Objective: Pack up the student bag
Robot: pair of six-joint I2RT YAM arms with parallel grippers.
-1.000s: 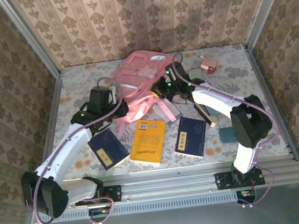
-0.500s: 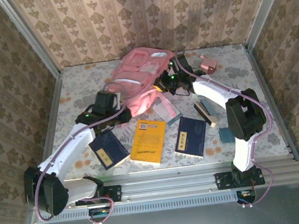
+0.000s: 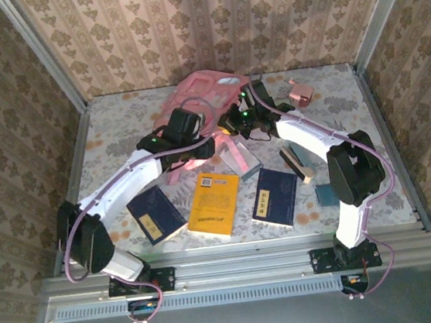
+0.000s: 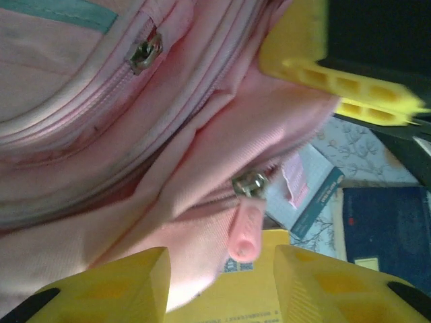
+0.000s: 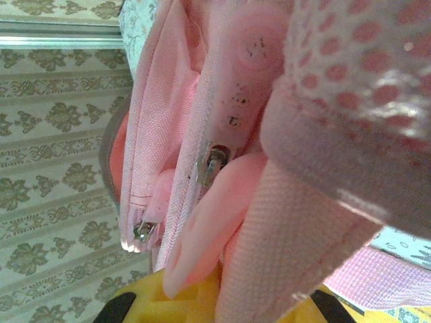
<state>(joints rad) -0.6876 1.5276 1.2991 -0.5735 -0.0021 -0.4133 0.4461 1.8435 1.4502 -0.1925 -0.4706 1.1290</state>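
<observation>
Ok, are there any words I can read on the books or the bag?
No text can be read.
Yellow book: dark label, too small.
Left blue book: pale label, too small.
Right blue book: pale label, too small.
White-teal book: dark print, blurred.
Bag: no words seen.

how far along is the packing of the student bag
Done: nothing looks packed; the dark blue book, yellow book and blue book lie on the table. In hand: the right gripper is shut on fabric of the student bag, and the left gripper is open around a zip pull. Left: probably getting the bag open and loading the books.
</observation>
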